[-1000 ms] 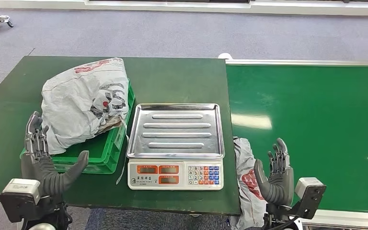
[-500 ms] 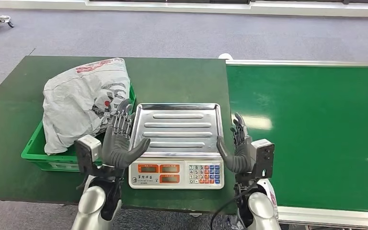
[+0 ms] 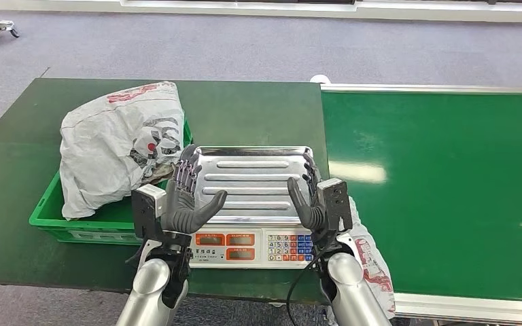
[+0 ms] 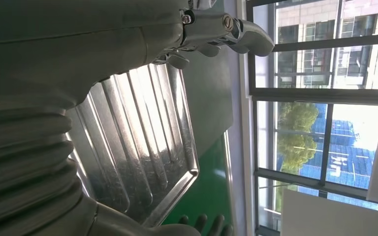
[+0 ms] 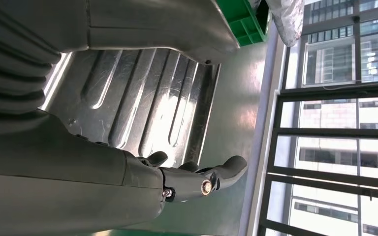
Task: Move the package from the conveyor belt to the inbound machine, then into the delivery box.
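The package (image 3: 370, 261), a crumpled grey-white bag with red print, lay at the near edge of the green conveyor belt (image 3: 448, 183), at about 5 o'clock from the scale, partly hidden behind the right forearm. The inbound machine (image 3: 248, 200), a scale with a ribbed steel tray and a keypad front, stood just left of the belt on the dark green table (image 3: 13, 170). Both hands were raised over the tray's near half, palms facing each other: the left hand (image 3: 185, 200) with fingers spread and holding nothing, the right hand (image 3: 309, 200) likewise wide and empty. At 9 o'clock from the scale sat the green delivery box (image 3: 81, 224), just beside it, with another large grey bag (image 3: 115, 146) resting in it and overhanging its rim.
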{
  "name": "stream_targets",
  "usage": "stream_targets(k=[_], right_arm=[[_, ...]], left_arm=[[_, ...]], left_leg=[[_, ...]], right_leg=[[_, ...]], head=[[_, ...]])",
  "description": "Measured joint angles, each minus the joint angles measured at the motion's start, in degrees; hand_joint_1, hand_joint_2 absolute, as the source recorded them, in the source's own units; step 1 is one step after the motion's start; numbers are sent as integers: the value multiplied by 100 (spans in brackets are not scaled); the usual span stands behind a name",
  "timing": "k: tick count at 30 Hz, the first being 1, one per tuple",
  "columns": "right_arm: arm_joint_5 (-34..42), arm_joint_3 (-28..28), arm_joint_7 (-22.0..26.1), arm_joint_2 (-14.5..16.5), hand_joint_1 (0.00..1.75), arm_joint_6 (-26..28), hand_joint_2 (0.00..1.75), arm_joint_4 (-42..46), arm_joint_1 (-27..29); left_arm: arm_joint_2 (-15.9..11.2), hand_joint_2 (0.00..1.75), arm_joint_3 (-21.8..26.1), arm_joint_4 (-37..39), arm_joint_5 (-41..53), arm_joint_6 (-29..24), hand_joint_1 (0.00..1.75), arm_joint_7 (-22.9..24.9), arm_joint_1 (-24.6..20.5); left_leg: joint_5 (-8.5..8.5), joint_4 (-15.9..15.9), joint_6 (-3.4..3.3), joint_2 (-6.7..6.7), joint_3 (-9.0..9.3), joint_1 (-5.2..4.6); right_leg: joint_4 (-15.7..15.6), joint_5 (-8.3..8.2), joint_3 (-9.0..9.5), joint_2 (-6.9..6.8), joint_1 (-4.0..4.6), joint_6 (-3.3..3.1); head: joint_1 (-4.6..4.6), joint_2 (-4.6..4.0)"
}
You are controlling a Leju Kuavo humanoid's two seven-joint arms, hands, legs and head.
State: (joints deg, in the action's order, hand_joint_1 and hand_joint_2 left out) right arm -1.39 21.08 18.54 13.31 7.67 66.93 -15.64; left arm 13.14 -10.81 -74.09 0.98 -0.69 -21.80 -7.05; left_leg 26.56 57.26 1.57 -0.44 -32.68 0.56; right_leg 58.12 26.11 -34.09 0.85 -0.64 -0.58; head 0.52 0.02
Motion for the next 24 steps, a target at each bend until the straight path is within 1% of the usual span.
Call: stream_targets(k=[1, 11, 24], right_arm=[[-21, 11, -1, 5, 0, 25, 175, -22, -15], [-55, 116, 2, 27, 0, 78, 175, -66, -51], [90, 176, -55, 39, 0, -85, 175, -28, -23]], left_arm=[[0, 175, 1, -1, -8, -8, 0, 3, 0], [0, 175, -1, -34, -36, -19, 0, 16, 10], [-2, 175, -7, -136, -156, 88, 0, -6, 24]], left_leg=[[0, 0, 0, 0, -1, 0], [0, 0, 0, 0, -2, 0], [0, 0, 0, 0, -5, 0]], right_leg=[[0, 0, 0, 0, 0, 0], [0, 0, -3, -1, -1, 0], [0, 0, -4, -1, 0, 0]], head=[[0, 0], [0, 0], [0, 0]])
